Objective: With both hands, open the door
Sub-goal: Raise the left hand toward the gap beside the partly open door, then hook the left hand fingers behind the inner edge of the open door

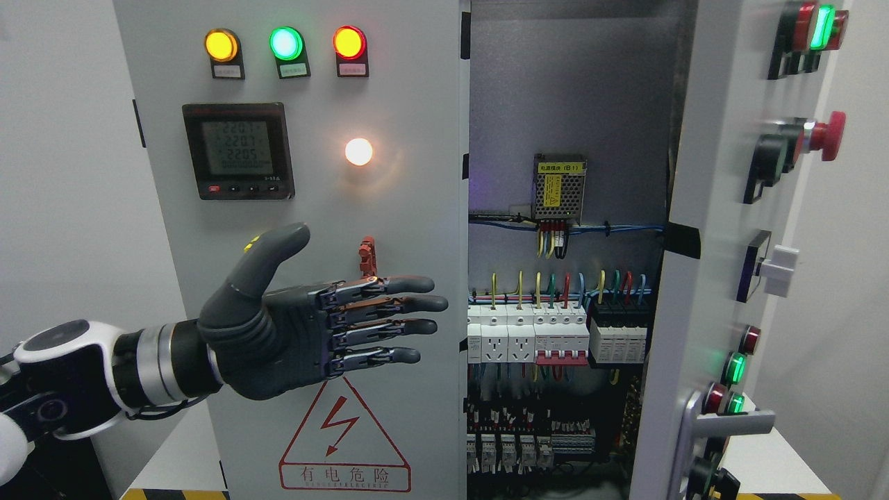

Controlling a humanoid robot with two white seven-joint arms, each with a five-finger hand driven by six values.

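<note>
A grey electrical cabinet fills the view. Its left door (389,229) is closed, with three lit lamps, a digital meter and a red latch (367,255). The right door (708,278) stands swung open towards me, edge-on, with buttons and a metal handle (729,422) on its face. My left hand (333,323) is open, thumb up, fingers stretched flat in front of the left door just below the red latch, pointing at the door's free edge. It holds nothing. My right arm does not show.
Inside the open cabinet (569,104) are a power supply (559,186), coloured wires and rows of breakers (555,333). A red emergency button (826,135) and a white knob (778,269) stick out from the open door. A warning triangle (344,437) marks the left door.
</note>
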